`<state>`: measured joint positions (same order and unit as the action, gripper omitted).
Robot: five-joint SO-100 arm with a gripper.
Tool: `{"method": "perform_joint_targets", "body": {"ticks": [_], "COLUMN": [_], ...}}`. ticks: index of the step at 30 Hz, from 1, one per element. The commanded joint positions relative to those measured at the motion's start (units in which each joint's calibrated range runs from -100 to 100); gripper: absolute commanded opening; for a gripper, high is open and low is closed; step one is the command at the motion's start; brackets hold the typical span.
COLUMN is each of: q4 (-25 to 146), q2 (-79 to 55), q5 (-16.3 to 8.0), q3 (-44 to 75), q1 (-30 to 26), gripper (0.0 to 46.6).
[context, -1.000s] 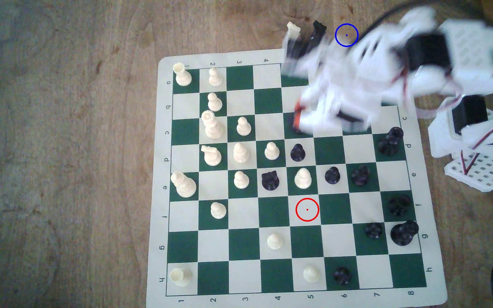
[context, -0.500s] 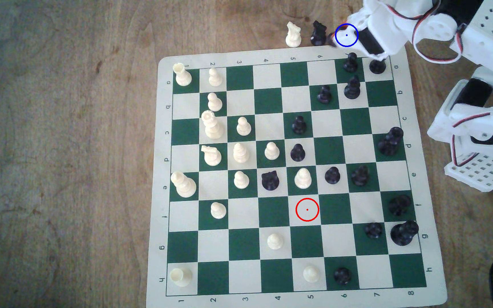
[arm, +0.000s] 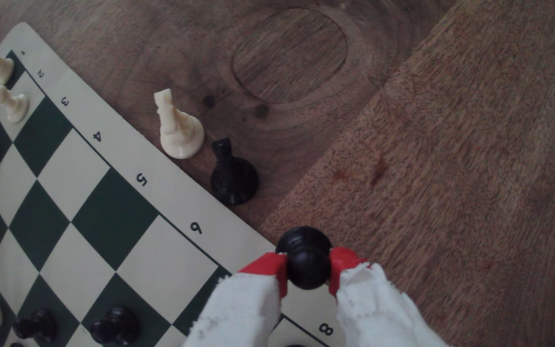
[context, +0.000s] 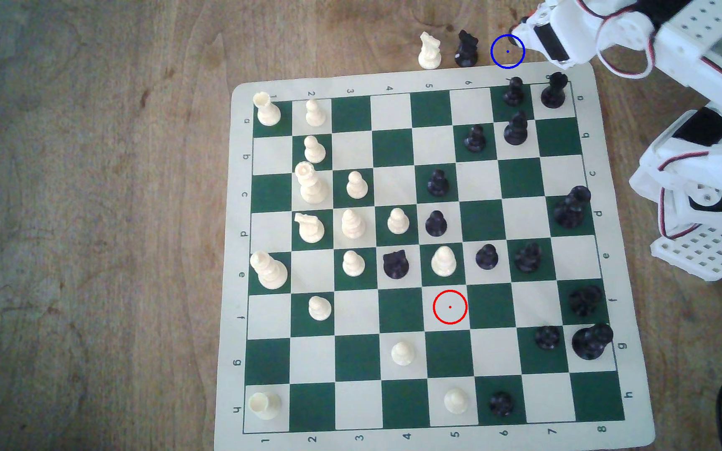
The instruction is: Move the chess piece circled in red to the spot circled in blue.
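Room beyond the chessboard edge is what we notice first: bare wooden table stretches wide at the exterior view's left, and a narrower strip runs along the board's far border, where a white knight and a black knight stand side by side just off the mat. Just beside the black knight, toward the exterior view's right, we see the blue ring drawn over the wood, and the arm reaches in from that side, its tip at the ring's rim. On the board, the red ring marks a pale square with nothing standing on it. In the wrist view we find the gripper closed narrowly on the black pawn, its red-tipped fingers pressing the ball head from both sides (the base shows beyond them). Pawn and gripper sit over the seam between the mat's border and the wood, past the printed 6; whether the base touches down we cannot tell.
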<state>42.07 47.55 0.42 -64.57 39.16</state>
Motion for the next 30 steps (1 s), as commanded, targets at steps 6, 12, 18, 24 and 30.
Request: {"method": "perform_joint_targets", "body": {"ticks": [6, 12, 18, 24, 30], "q4": [-10.4, -14.1, -17.1, -18.6, -19.2], "q2": [-10.5, -14.8, -18.8, -21.8, -23.8], "q5": [0.5, 0.4, 0.7, 0.9, 1.6], "q3": [1.6, 1.6, 1.6, 1.7, 1.7], "q1": [1.2, 0.0, -0.5, -0.4, 0.3], "gripper": [0.3, 0.3, 0.3, 0.3, 0.3]}}
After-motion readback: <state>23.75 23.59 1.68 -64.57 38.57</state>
